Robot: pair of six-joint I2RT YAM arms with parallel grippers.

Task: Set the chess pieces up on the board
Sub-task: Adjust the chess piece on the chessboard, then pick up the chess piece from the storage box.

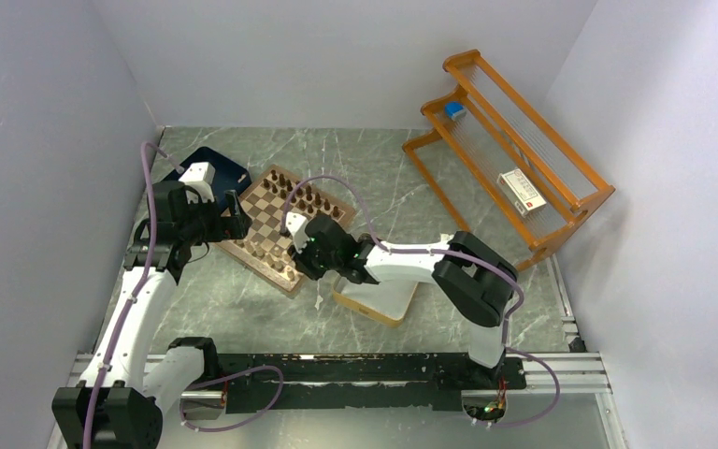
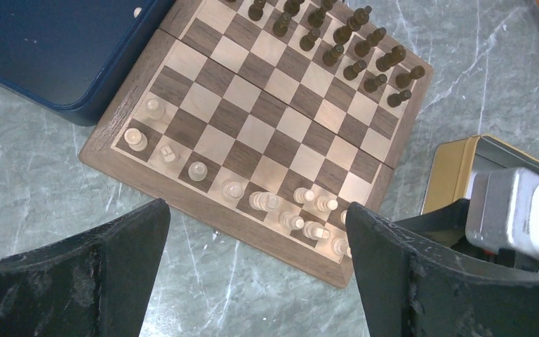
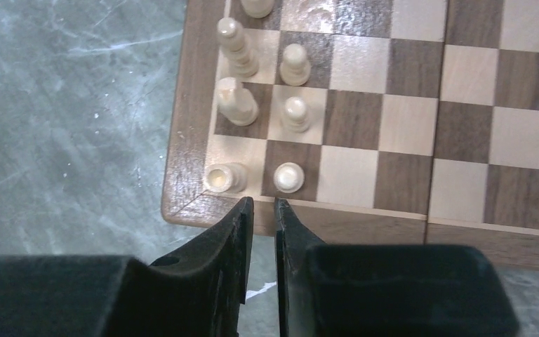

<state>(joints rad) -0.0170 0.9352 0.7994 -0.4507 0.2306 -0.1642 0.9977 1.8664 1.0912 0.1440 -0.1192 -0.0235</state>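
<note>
The board (image 1: 266, 210) lies left of centre on the marble table. Dark chess pieces (image 1: 308, 196) stand in two rows on its far side. Pale chess pieces (image 1: 276, 264) stand along its near side. In the left wrist view the board (image 2: 295, 123) shows dark pieces (image 2: 337, 42) far and pale pieces (image 2: 295, 210) near. My left gripper (image 2: 256, 242) is wide open and empty, above the table at the board's near-left edge (image 1: 236, 224). My right gripper (image 3: 263, 206) is shut with only a thin slit, empty, over the rim just short of two pale corner pieces (image 3: 288, 177), at the board's near corner (image 1: 299, 257).
A navy tray (image 1: 213, 171) sits behind the board's left corner (image 2: 56, 56). A gold-rimmed tin (image 1: 374, 301) lies under my right arm (image 2: 456, 168). An orange wooden rack (image 1: 509, 154) stands at the far right.
</note>
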